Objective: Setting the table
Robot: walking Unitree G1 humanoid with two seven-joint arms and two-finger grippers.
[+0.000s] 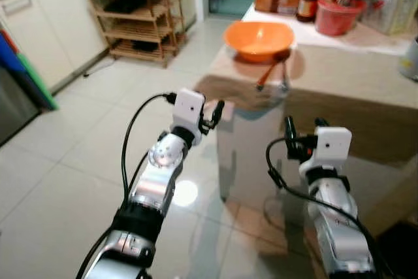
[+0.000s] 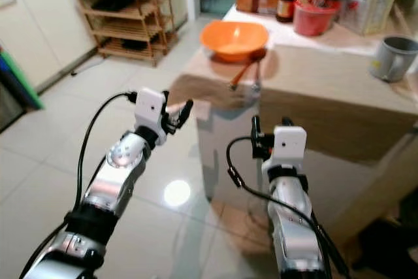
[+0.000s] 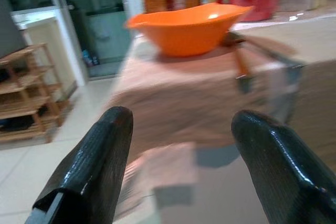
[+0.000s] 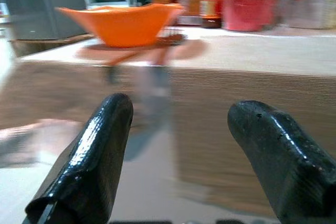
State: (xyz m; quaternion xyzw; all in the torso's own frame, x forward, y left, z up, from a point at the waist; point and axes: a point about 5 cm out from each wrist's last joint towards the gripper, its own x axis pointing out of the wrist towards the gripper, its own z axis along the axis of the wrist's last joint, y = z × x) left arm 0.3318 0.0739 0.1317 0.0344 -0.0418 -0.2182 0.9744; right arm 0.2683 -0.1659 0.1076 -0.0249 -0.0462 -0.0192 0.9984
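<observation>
Both pincers wide open, empty, held short of the worktop (image 2: pixel 313 76): left pincer (image 1: pixel 215 114), right pincer (image 1: pixel 304 129). Orange bowl (image 1: pixel 258 37) sits ahead of both, near the worktop's closest corner, well apart from the fingertips. A utensil (image 1: pixel 269 73) lies just in front of it, overhanging the edge. Bowl looks like light, stiff, slick plastic; I'd pinch the rim. Jars and red tub (image 1: pixel 336 16) behind; labels too blurred to read.
</observation>
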